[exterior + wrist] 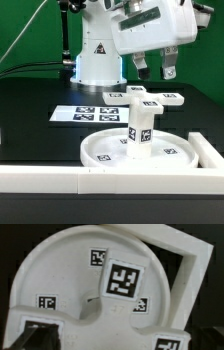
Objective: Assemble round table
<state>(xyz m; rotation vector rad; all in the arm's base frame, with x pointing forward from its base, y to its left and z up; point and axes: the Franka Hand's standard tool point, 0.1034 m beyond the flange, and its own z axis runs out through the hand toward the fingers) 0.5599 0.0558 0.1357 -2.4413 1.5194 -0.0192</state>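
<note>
In the exterior view, the round disc (140, 152) is lying flat on the black table (30, 110), its raised rim facing up and its near edge sitting right against the long white wall (60, 178) that is running across the front. The wall's corner piece (208, 150) is closing in the disc on the exterior view's right, so the disc is boxed in on two sides, while the dark surface on the exterior view's left is staying open. The post (138, 128) is standing upright in the middle of the disc, and the cross-shaped piece (150, 97) is sitting level on top of it, its arms reaching out past the post. The marker board (100, 110) is lying flat behind the disc, near the robot's white base (97, 55). The gripper (155, 68) is hanging above and behind the cross, its two fingers spread apart and holding nothing, with a clear gap of air between the fingertips and the cross.

In the wrist view, the disc (60, 274) is filling most of the frame, its curved rim sweeping across. An arm of the cross is showing a large square tag, and the cross (100, 325) is lying closest to the camera. The wall corner (180, 252) is running just outside the disc's rim. A dark gripper finger is showing at the bottom left here.
</note>
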